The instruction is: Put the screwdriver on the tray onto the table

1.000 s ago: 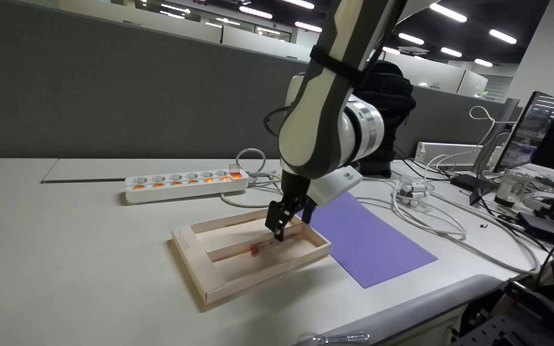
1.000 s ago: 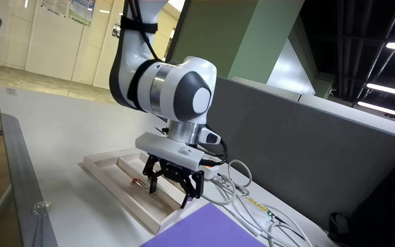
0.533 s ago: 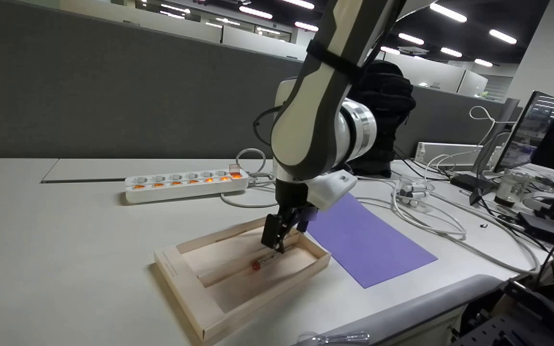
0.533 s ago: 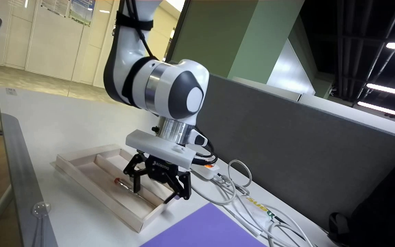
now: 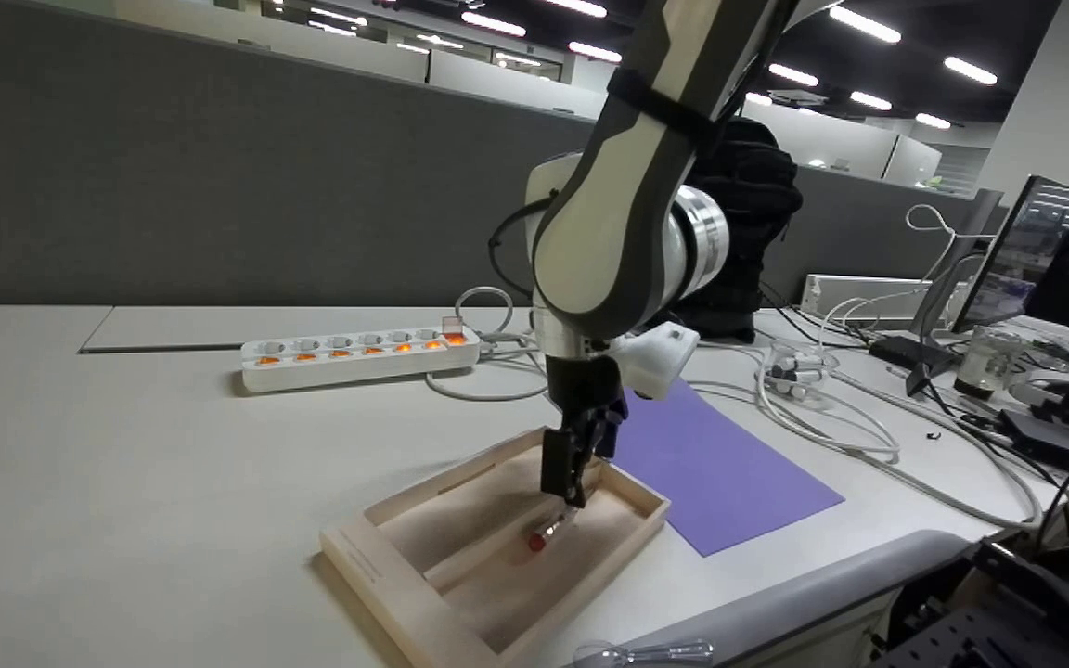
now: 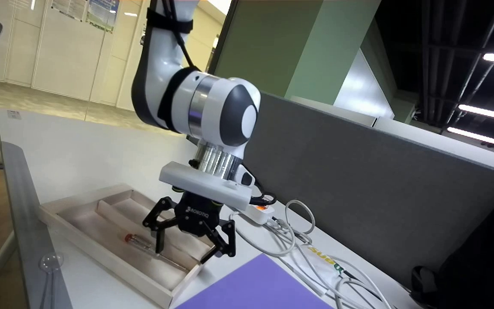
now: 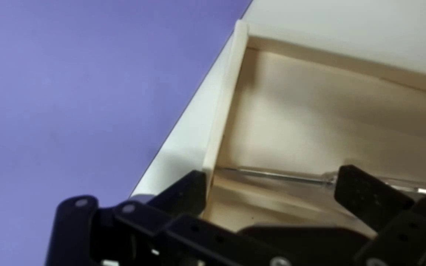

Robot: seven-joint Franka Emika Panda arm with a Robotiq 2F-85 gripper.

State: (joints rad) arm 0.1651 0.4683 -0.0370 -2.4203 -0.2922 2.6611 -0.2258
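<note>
A slim screwdriver [image 6: 142,244], its handle clear with a red end and its shaft thin and silvery, lies inside a shallow rectangular pale-wood tray [image 5: 392,580] on a large, smooth, light grey-white desk [image 5: 154,520]. The tray is near the desk's rounded grey edge [image 6: 19,180] and farther from the opposite edge, where a dark grey partition [image 5: 219,167] rises; the desk corner bearing a small label [image 6: 14,114] is well apart from it.

The screwdriver occupies the compartment on the rounded edge's side, just beside the wooden divider [image 6: 119,219]. Its long axis runs lengthwise in the tray, slightly aslant, so that the shaft end sits closer to the divider than the handle does. The tip points at the tray's short end wall [image 7: 225,99], on the side of a flat purple mat [image 5: 729,482]; whether it touches the wall I cannot tell. Set against the desk, the axis is oblique: the red end is nearer the rounded grey edge, the tip farther in.

Low over the tray is the black two-fingered gripper [image 7: 271,183], its fingers wide apart and holding nothing. In the wrist view one finger [image 7: 370,197] covers part of the handle and the other overlaps the short end wall, with the shaft showing between them; contact cannot be made out.

Toward the partition lies a long white power strip [image 5: 358,371] with orange switches.
</note>
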